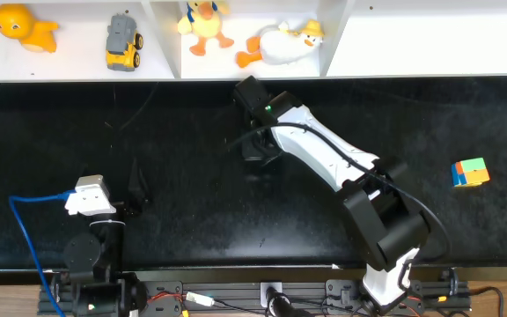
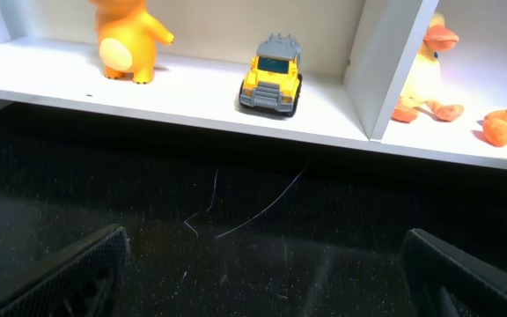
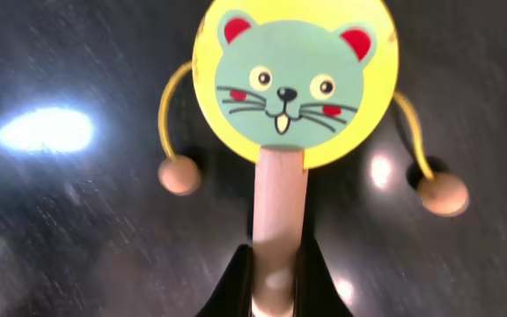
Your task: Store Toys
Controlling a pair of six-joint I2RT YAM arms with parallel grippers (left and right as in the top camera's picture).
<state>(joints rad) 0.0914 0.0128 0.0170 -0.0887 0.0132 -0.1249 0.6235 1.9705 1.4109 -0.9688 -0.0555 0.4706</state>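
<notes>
A wooden drum rattle (image 3: 294, 92) has a yellow disc with a green cat face, two beads on strings and a plain handle. It hangs just above the black table. My right gripper (image 3: 278, 283) is shut on the handle's lower end. In the top view the right gripper (image 1: 254, 146) is over the table's middle, near the white shelf (image 1: 253, 72). My left gripper (image 1: 135, 188) stays raised at the left, open with nothing in it; its fingers (image 2: 91, 260) stand wide apart, facing the shelf (image 2: 192, 110).
The shelf bays hold an orange dinosaur figure, a yellow toy truck (image 1: 123, 42), a yellow plush duck (image 1: 205, 25) and a white plush duck (image 1: 284, 42). A multicoloured cube (image 1: 470, 173) lies on the table at the right. A blue cable (image 1: 29, 211) loops by the left arm.
</notes>
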